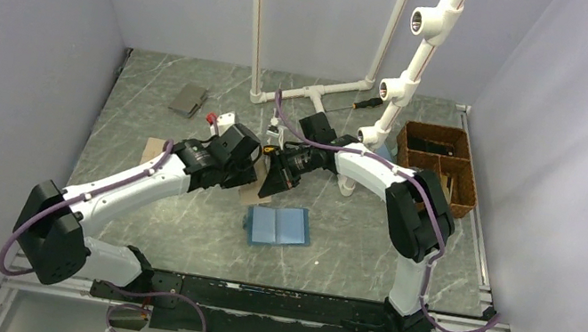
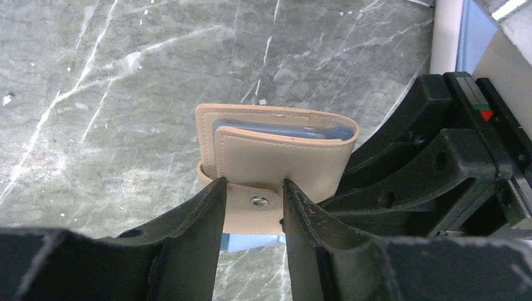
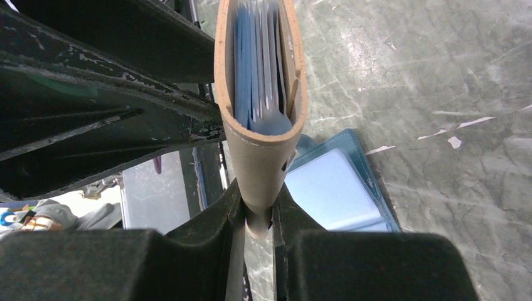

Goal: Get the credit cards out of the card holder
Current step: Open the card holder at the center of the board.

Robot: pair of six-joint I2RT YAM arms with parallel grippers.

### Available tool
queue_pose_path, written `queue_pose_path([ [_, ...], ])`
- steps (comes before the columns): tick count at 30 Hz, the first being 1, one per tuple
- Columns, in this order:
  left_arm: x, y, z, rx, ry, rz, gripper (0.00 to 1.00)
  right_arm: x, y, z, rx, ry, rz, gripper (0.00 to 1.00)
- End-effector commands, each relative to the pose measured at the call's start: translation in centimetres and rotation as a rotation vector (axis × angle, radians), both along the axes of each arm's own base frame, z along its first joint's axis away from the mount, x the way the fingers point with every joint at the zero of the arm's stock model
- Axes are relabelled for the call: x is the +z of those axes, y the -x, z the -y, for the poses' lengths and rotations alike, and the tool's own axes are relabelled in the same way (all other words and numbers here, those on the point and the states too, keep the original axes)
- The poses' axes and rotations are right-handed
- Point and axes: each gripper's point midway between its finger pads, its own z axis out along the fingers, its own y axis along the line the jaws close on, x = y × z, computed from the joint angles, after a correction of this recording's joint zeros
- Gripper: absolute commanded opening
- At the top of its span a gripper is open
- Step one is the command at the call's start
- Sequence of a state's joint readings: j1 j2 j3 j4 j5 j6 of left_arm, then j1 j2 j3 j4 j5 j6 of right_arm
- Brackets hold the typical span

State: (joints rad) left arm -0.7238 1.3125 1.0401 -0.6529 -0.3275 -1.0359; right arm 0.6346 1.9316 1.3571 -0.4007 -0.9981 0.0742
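snap strap first, cards after

the tan card holder [image 2: 276, 157] hangs above the table [image 2: 94, 94], near its middle, folded shut with blue cards [image 3: 254, 69] packed inside. the right pincer [image 3: 257, 194] is clamped narrow on one end of it. the left pincer [image 2: 253, 185] stands half-wide, straddling the snap strap [image 2: 254, 204]; whether it truly bites cannot be told. the step in hand looks like unsnapping. the left should take the strap squarely by the stud and peel it away from the body, while the right holds firm without twisting, or the holder may slip out. a light-blue bifold [image 1: 278, 226] lies open on the table beneath.
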Motion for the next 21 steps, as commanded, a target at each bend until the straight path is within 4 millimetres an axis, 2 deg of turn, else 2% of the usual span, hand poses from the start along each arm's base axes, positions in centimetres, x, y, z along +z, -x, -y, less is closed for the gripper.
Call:
queue_pose_path([
  [1,-0.2,0.1,0.0,0.021,-0.014,-0.031,0.44,2.5,-0.7,-1.0,0.027,-0.075,0.066,0.0],
  [7,-0.9,1.0,0.9,0.01,0.048,-0.072,0.45,2.3,-0.8,-1.0,0.022,-0.069,0.065,0.0],
  [16,-2.0,1.4,1.4,0.007,0.065,-0.105,0.36,2.4,-0.8,-1.0,0.02,-0.07,0.064,0.0],
  [18,-2.3,1.5,1.4,0.006,0.058,-0.117,0.33,2.5,-0.8,-0.9,0.02,-0.07,0.068,0.0],
  [21,-2.5,1.6,1.3,0.001,0.055,-0.123,0.2,2.4,-0.9,-0.9,0.02,-0.068,0.072,0.0],
])
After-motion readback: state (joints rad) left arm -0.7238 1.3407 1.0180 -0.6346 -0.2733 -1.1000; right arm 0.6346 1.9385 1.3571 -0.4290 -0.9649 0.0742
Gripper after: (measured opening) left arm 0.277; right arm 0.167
